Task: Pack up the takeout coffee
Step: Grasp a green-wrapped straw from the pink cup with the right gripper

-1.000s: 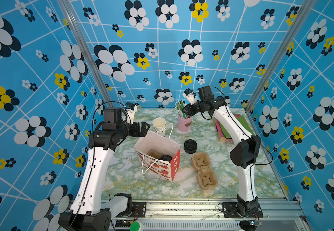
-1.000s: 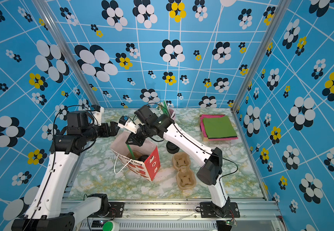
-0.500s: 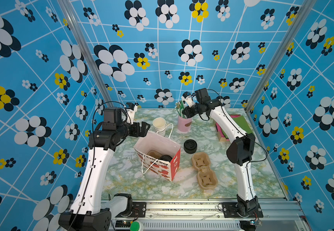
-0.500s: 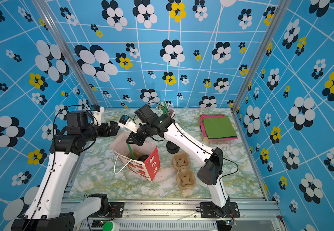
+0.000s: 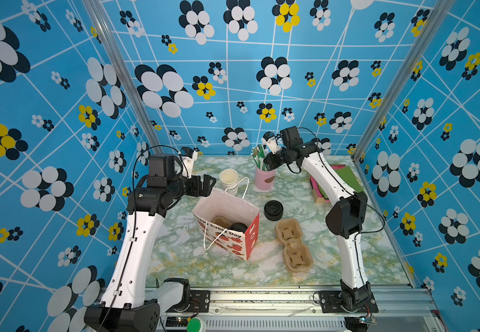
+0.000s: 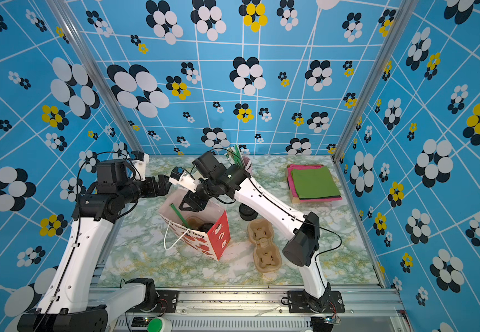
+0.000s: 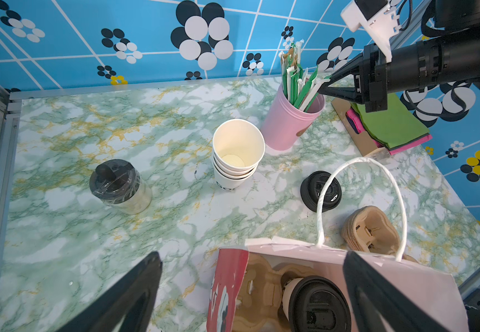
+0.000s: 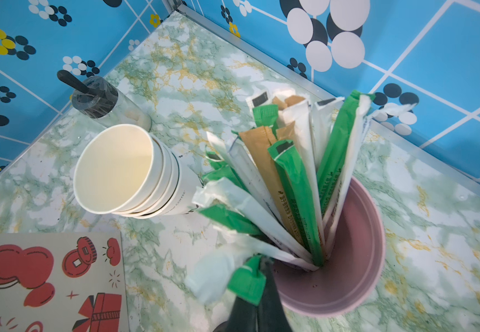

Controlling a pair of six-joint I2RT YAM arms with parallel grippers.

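The takeout coffee, a white cup under a black lid, sits in a brown carrier inside the red-and-white paper bag; its lid shows from above. My left gripper hangs open over the bag's back rim, one finger on each side, holding nothing. My right gripper is at the pink cup of wrapped straws, shut on a green-wrapped straw at the cup's rim. In a top view that gripper sits just above the pink cup.
A stack of lidless paper cups stands behind the bag, with a pile of black lids to its right. Cardboard carriers lie in front of the lids. Coloured napkins are at the back right, a lidded jar at the back left.
My right gripper has dipped toward the pink cup and closed on a green-wrapped straw. The left arm and the bag have stayed put.
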